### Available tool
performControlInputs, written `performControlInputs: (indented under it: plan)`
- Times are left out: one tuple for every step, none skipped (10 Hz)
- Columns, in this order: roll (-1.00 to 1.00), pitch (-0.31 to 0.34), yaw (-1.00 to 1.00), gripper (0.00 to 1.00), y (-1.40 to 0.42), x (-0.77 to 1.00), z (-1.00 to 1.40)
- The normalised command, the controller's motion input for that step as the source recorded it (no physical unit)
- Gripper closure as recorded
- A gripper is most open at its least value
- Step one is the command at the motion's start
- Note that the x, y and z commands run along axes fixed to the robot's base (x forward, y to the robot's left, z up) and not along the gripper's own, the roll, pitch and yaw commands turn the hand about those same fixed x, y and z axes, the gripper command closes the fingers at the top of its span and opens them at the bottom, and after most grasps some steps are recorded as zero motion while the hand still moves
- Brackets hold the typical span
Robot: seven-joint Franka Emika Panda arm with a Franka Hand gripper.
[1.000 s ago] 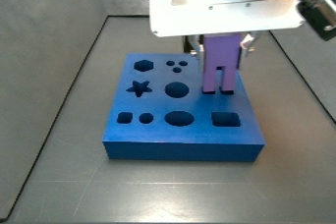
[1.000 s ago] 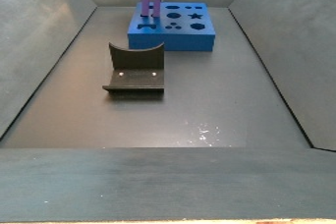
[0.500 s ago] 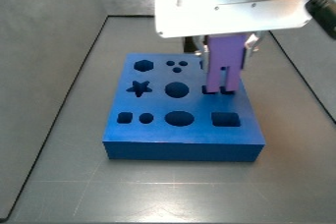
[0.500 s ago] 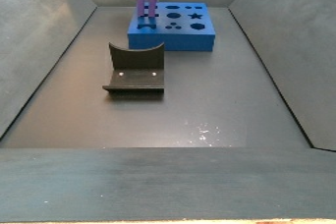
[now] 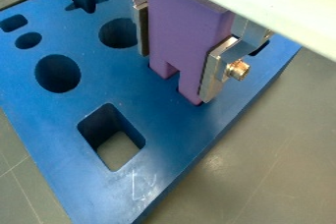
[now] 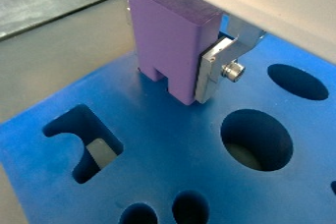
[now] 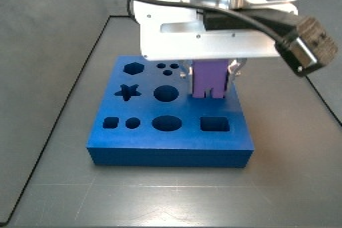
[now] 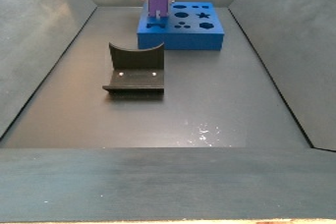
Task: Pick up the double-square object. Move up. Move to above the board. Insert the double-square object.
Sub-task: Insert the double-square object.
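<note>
The blue board (image 7: 123,142) lies on the dark floor, far back in a side view (image 8: 197,39). My gripper (image 7: 214,72) is shut on the double-square object (image 7: 210,82), a lilac peg with two legs held upright. In both wrist views the silver fingers (image 5: 219,67) (image 6: 215,69) clamp the peg (image 5: 182,29) (image 6: 168,33) from both sides. Its legs reach down to the top of the board (image 5: 79,184) (image 6: 39,194) near one edge. I cannot tell whether they sit in a hole. In a side view the peg (image 8: 156,5) stands at the board's left end.
The fixture (image 8: 134,71) stands on the floor in front of the board. Grey walls (image 8: 39,61) enclose the floor on both sides. Star (image 7: 128,93), hexagon (image 7: 132,69), round and square (image 5: 116,140) holes lie open beside the peg.
The gripper has come down with the peg, so less of the peg shows above the board. The board has shifted a little on the floor in both side views.
</note>
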Motion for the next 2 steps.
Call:
performControlInputs:
  plan:
    - [0.0,0.0,0.0,0.0,0.0,0.0,0.0]
    - [0.0,0.0,0.0,0.0,0.0,0.0,0.0]
